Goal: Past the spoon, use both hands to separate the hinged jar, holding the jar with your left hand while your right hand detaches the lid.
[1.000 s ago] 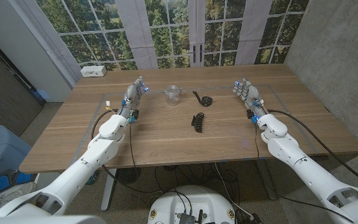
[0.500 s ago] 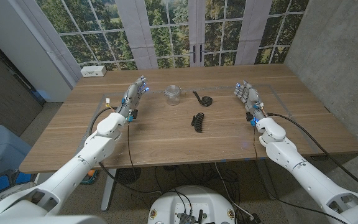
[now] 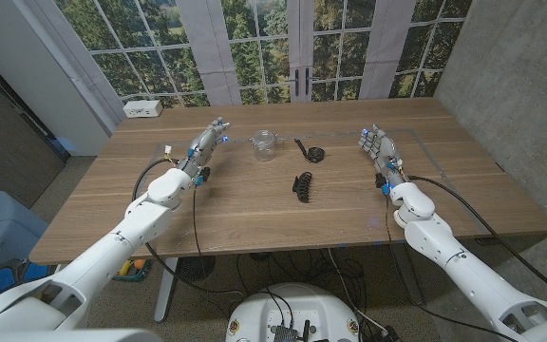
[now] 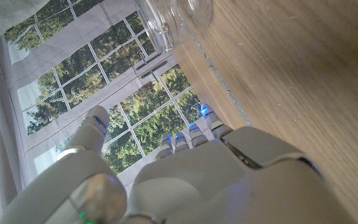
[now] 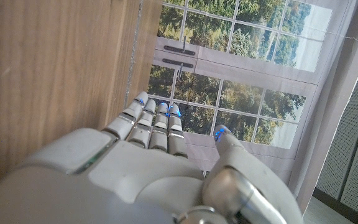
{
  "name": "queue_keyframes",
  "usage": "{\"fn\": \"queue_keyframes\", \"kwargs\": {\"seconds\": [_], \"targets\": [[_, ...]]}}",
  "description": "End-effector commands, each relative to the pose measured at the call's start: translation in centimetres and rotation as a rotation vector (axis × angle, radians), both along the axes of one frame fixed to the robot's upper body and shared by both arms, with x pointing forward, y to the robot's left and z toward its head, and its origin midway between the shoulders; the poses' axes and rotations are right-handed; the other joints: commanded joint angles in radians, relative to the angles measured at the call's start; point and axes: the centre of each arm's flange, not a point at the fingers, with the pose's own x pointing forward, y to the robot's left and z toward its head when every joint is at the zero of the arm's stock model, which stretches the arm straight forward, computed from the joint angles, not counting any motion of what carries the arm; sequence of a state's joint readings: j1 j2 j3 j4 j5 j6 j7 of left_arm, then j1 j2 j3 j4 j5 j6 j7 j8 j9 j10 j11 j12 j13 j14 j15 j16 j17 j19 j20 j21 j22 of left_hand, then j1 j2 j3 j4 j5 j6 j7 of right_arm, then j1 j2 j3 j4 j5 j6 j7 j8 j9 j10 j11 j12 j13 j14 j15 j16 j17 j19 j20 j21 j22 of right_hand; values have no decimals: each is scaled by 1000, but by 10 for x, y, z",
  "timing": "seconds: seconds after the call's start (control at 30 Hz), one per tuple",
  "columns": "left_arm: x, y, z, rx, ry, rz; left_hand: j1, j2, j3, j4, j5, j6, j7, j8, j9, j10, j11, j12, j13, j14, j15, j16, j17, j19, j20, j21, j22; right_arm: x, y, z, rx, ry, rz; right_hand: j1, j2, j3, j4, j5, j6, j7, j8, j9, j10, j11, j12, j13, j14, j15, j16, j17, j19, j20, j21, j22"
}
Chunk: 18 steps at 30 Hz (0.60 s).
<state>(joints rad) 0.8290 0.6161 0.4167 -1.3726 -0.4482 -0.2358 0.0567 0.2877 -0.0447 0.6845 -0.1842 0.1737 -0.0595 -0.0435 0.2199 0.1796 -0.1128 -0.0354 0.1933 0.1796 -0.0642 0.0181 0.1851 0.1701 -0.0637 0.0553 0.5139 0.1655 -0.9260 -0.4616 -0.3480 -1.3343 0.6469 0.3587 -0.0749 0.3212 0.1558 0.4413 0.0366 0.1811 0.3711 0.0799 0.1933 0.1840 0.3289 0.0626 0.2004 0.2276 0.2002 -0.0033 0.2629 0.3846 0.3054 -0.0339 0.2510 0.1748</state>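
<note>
While the glass jar sits w/ lid on toward the counter's far edge, left hand hovers just beside it, fingers apart, holding nothing. Right hand is well apart near the right edge, fingers straight, side by side, holding nothing.

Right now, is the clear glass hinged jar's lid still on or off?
On: the clear glass hinged jar stands upright with its lid seated on top; neither hand touches it.

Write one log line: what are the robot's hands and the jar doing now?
left hand: open, beside jar, apart | right hand: open, holds nothing | jar: on table, lid on | spoon: right of jar
</note>
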Motion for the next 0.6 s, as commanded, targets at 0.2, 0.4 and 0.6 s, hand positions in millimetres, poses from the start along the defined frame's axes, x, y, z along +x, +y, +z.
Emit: {"fn": "queue_keyframes", "kwargs": {"seconds": [0.2, 0.4, 0.6], "targets": [[3, -7, 3, 167, -9, 132, 63, -25, 6, -7, 2, 51, 15, 22, 5, 48, 3, 19, 7, 32, -17, 10, 5, 19, -39, -28, 5, -1, 0, -5, 20, -5, -10, -8, -3, -2, -10, -4, 4, 7, 7, 6, 10, 2, 10, 0, 5, 8, -1, 1, 12, 7, -3, 1], [5, -12, 0, 210, 19, 157, 91, -44, 4, -6, 2, 36, 1, 17, 6, 45, -3, 14, 9, 16, -23, 2, 5, 10, -32, -49, 5, -2, -1, -6, 25, -10, -12, -9, -5, -3, -13, -4, 5, 9, 8, 6, 12, 5, 11, -1, 7, 8, -1, -1, 13, 9, -4, 2], [8, -16, -3, 249, 41, 178, 110, -58, 2, -6, 1, 32, 2, 16, 7, 35, -3, 8, 10, -3, -16, -4, 6, -9, -3, -69, 6, -3, 0, -7, 25, -12, -12, -10, -6, -5, -17, -5, 8, 10, 9, 6, 14, 6, 11, -2, 9, 11, -1, -2, 15, 10, -5, 2]]}}
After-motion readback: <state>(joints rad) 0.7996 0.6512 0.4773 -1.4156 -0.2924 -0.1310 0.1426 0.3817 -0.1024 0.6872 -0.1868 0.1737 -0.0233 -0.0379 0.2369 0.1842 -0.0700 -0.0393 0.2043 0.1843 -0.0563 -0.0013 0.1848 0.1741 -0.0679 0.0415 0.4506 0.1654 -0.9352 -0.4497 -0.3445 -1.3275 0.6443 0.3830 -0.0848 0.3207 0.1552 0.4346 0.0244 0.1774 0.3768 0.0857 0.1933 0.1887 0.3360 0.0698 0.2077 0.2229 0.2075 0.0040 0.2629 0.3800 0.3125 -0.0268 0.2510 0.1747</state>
